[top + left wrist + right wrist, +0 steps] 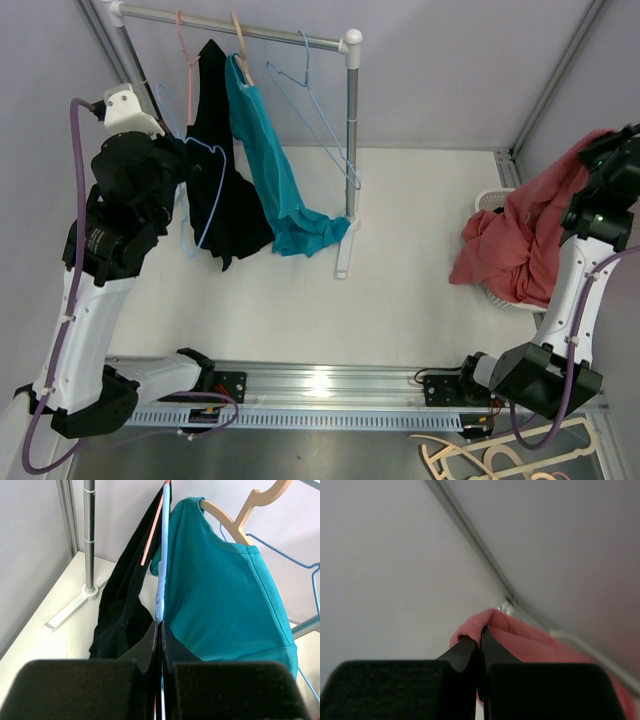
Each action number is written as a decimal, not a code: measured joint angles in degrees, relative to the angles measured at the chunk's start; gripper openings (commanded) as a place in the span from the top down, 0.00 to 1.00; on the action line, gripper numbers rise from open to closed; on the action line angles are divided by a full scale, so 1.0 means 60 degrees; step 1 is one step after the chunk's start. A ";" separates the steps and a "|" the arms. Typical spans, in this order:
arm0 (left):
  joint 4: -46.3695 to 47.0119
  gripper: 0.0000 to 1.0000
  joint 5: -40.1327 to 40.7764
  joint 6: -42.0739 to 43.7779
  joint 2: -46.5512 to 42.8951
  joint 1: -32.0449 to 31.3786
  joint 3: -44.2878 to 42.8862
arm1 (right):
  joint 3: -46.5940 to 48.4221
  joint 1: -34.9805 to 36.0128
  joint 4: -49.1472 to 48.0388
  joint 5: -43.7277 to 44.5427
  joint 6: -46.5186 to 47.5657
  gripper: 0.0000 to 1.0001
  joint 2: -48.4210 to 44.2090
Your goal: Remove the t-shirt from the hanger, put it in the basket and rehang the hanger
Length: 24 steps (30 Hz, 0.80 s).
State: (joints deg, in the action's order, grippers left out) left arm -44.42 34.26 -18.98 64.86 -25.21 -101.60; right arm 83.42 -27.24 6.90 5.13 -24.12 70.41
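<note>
On the white table (400,250), far left, the black t-shirt (225,200) hangs limp from the rack (352,120), soft and light, best pinched at its hem, while the left gripper (160,628) clamps a blue hanger (161,580) beside it and the right gripper (481,637) pinches a red shirt (520,635).

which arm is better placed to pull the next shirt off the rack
Left. The left gripper is at the metal rack, shut on the light-blue wire hanger beside the black garment. The right gripper is far off, shut on the red t-shirt by the white basket.
</note>
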 measured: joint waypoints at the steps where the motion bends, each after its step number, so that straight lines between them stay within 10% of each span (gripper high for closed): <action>1: 0.0015 0.99 -0.0007 0.0000 -0.0007 0.0000 0.0000 | -0.0525 -0.0011 0.0055 -0.0113 -0.0153 1.00 0.0000; 15: 0.0058 0.99 -0.0419 -0.0007 -0.0058 0.0248 0.0000 | -0.5639 0.1166 0.1504 0.1326 -0.1388 1.00 0.0273; 24: 0.0109 0.99 -0.0929 -0.0087 0.0000 0.0310 0.0000 | -0.5417 0.1264 0.1912 0.2648 -0.1810 1.00 0.2871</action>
State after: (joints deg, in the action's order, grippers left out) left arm -43.77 28.69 -19.51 64.86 -23.35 -101.60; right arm 50.92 -19.66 18.37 21.02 -34.98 87.64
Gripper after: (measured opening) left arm 0.012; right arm 0.008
